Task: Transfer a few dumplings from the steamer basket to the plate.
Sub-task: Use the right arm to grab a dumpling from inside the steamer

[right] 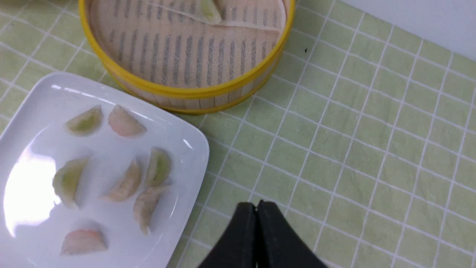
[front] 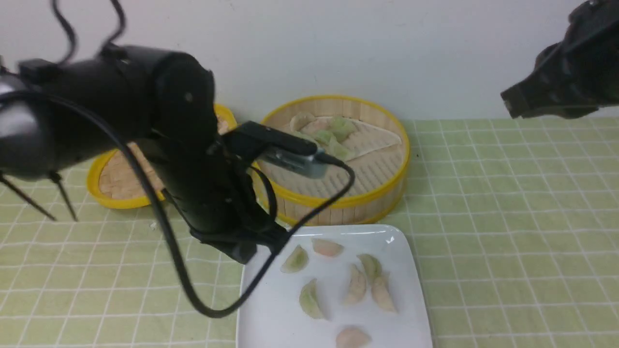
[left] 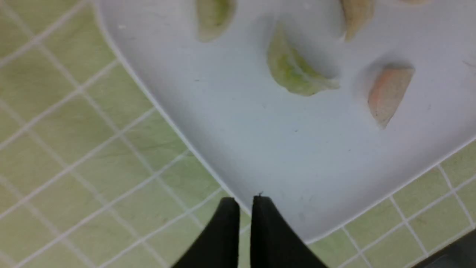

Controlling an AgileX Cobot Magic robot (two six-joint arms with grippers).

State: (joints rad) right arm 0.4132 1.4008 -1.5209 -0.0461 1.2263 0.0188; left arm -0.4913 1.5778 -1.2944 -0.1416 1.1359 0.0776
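Note:
The steamer basket (front: 382,193) stands at the back centre with several dumplings (front: 325,131) on its pale liner; it also shows in the right wrist view (right: 178,91). The white plate (front: 271,314) in front of it holds several dumplings (front: 357,285), green, pink and cream. My left gripper (front: 243,252) hangs low over the plate's far left corner (left: 260,149), jaws nearly together with only a thin slit, holding nothing (left: 243,201). A green dumpling (left: 293,70) and a pink one (left: 388,93) lie ahead of it. My right gripper (front: 508,104) is raised at the right, shut and empty (right: 256,204).
The shallow woven lid (front: 116,183) with a yellow rim lies at the back left, partly behind my left arm. A green checked cloth (front: 508,241) covers the table. A black cable (front: 193,295) hangs from the left arm beside the plate. A white wall stands behind.

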